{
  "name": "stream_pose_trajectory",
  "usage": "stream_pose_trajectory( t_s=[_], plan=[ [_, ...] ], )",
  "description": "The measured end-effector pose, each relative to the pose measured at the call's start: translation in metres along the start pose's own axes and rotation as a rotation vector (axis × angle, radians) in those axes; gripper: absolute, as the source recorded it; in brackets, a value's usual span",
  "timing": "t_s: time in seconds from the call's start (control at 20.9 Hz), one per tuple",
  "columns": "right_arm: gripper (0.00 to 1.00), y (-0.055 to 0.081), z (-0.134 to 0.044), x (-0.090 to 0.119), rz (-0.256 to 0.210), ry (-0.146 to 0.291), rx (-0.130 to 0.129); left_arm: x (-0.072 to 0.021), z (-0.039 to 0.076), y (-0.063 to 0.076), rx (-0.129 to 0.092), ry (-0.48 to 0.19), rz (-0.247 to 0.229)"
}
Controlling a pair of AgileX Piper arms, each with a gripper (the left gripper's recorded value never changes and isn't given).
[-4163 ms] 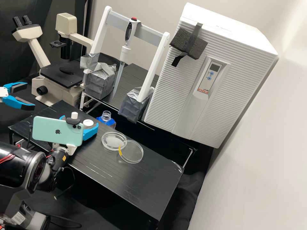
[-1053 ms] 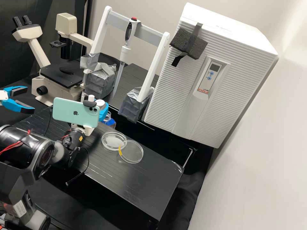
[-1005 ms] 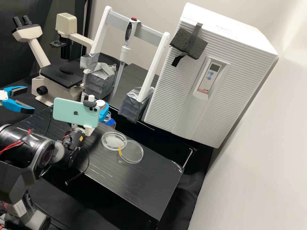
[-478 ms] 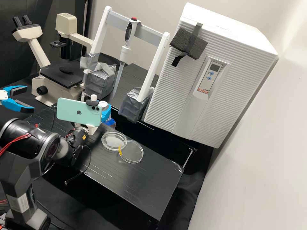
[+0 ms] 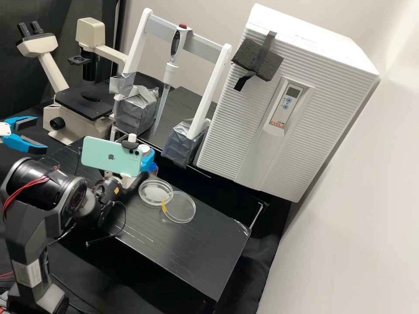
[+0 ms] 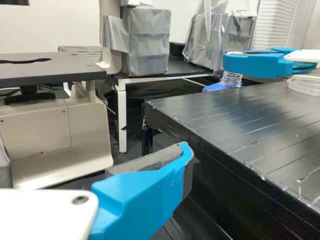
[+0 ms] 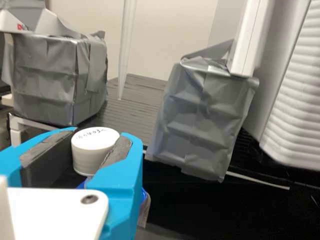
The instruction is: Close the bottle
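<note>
Black bench [image 5: 187,244] lies under the right gripper [image 7: 85,156], clamped on the white cap [image 7: 94,144] held flat, axis upright. Just below the cap stands the bottle [image 6: 227,82], upright at the bench's back edge, so the coming move is, I judge, a short straight drop and a twist. Well off from the bottle, by the microscope [image 5: 74,109], the left gripper [image 5: 37,135] hangs spread and bare.
</note>
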Motion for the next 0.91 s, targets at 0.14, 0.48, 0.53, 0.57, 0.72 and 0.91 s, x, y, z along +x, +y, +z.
stream_pose_trajectory(
  t_s=[0.14, 0.48, 0.53, 0.57, 0.72, 0.91],
  plan=[
    [0.00, 0.0036, 0.0032, 0.0021, 0.014, -0.012, 0.000, 0.0000, -0.0001, 0.0001, -0.001, 0.001, 0.001],
    [0.00, 0.0027, 0.0057, 0.0027, 0.011, -0.021, 0.000, 0.0002, -0.0012, 0.0009, -0.008, 0.015, 0.011],
    [0.00, 0.0027, 0.0057, 0.0027, 0.011, -0.021, 0.000, 0.0002, -0.0012, 0.0009, -0.008, 0.015, 0.011],
    [0.00, 0.0027, 0.0057, 0.0027, 0.011, -0.021, 0.000, 0.0002, -0.0012, 0.0009, -0.008, 0.015, 0.011],
    [1.00, 0.0027, 0.0057, 0.0027, 0.011, -0.021, 0.000, 0.0002, -0.0012, 0.0009, -0.008, 0.015, 0.011],
    [1.00, 0.0024, 0.0053, 0.0027, 0.010, -0.019, 0.000, 0.0002, -0.0012, 0.0009, -0.008, 0.015, 0.011]
  ],
)
